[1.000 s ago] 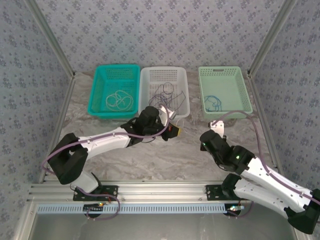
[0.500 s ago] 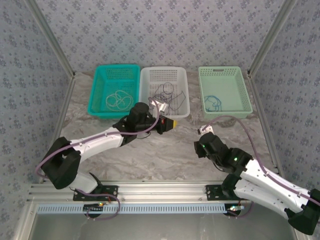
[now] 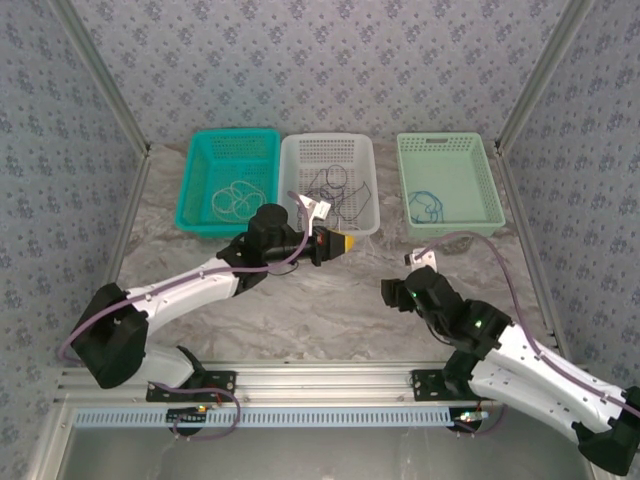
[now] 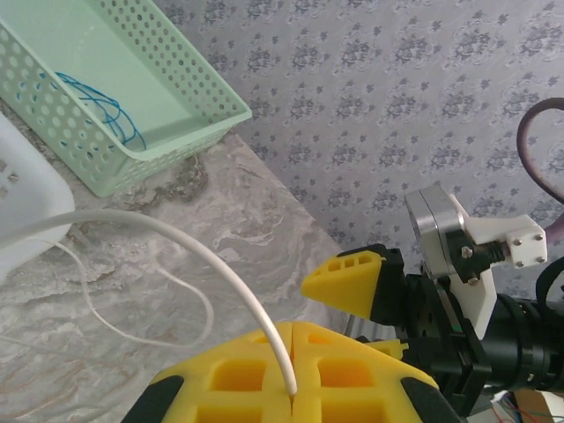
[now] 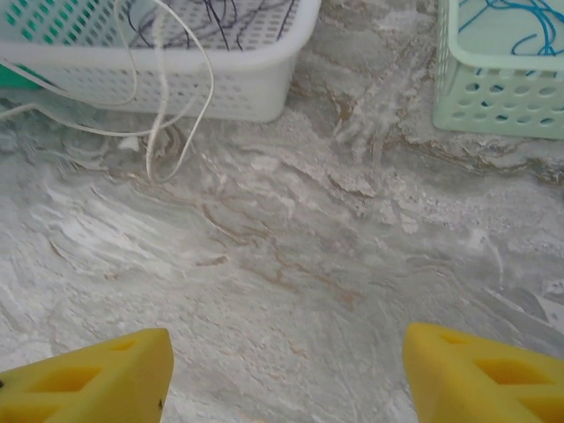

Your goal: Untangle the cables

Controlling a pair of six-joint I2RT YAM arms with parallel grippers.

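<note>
Marble table [image 5: 291,238]; left tool [image 4: 291,352] pinching white cable [image 4: 176,233]; right tool [image 5: 286,361] wide, white basket [image 5: 220,88] ahead

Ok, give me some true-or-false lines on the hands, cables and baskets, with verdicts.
1. The left hand is shut on a white cable. True.
2. The right hand holds the blue cable. False: it is open and empty over the table; the blue cable lies in the green basket.
3. The teal basket holds whitish cables. True.
4. The white basket holds no cables. False: dark cables lie in it.
</note>
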